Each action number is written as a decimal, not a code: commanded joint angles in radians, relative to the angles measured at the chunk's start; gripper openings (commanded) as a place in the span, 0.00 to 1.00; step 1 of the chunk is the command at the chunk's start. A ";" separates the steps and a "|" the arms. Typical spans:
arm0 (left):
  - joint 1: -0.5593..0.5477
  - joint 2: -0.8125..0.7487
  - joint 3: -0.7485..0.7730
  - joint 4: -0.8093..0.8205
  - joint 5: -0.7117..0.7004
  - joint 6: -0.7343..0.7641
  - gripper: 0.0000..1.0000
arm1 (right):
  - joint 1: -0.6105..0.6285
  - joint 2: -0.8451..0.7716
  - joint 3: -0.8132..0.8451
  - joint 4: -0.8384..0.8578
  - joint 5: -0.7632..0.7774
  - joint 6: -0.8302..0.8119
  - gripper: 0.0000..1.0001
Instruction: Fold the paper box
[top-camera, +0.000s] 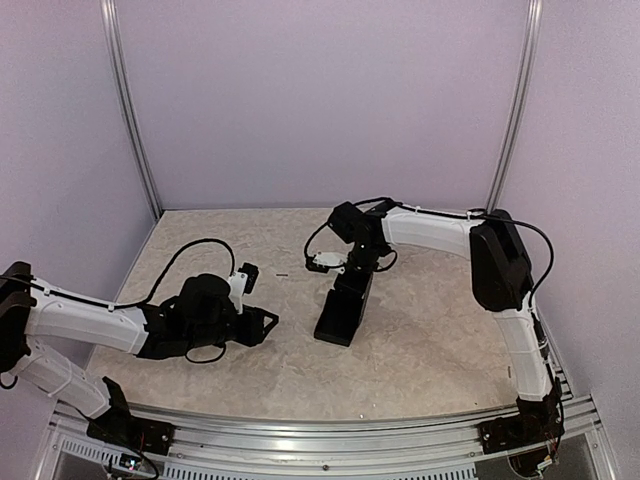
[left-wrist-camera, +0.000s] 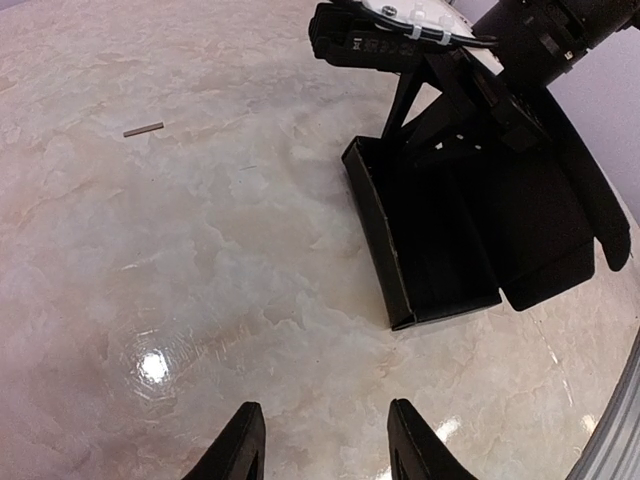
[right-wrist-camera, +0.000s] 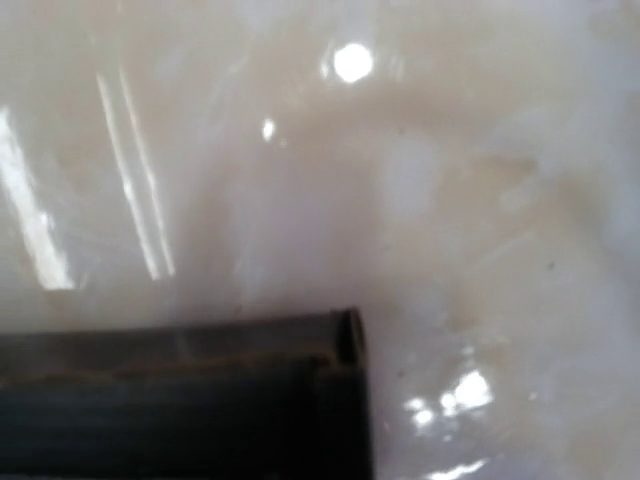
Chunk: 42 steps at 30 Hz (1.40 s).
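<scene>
Lilac-walled cell, beige marbled table top (top-camera: 420, 340). Matte black thin-cardboard paper box (top-camera: 343, 310) sits near table centre, part-formed: the left wrist view shows one long wall upright, an open shallow trough and a wide flap lying out to the side. Right gripper (top-camera: 357, 272) is down on the box's far end and touching it; can't tell whether its jaws are clamped on the cardboard or loose. Right wrist view is blurred, showing only a box corner (right-wrist-camera: 340, 340) against the table. Left gripper (left-wrist-camera: 325, 440) hovers low over bare table, well apart from the box, fingers (left-wrist-camera: 240, 445) spread, nothing between them. Small grey stick (left-wrist-camera: 144, 129) lies on the table, off to one side of the box.
</scene>
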 joint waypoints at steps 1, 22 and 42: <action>-0.007 0.011 -0.002 0.019 0.003 -0.006 0.42 | -0.005 0.030 0.040 0.023 -0.003 0.024 0.26; -0.005 0.012 -0.007 0.017 0.000 0.002 0.42 | 0.032 0.052 0.001 0.077 0.244 -0.020 0.00; -0.009 -0.018 0.085 -0.107 0.003 0.015 0.48 | 0.024 -0.224 0.030 0.013 0.033 -0.040 0.35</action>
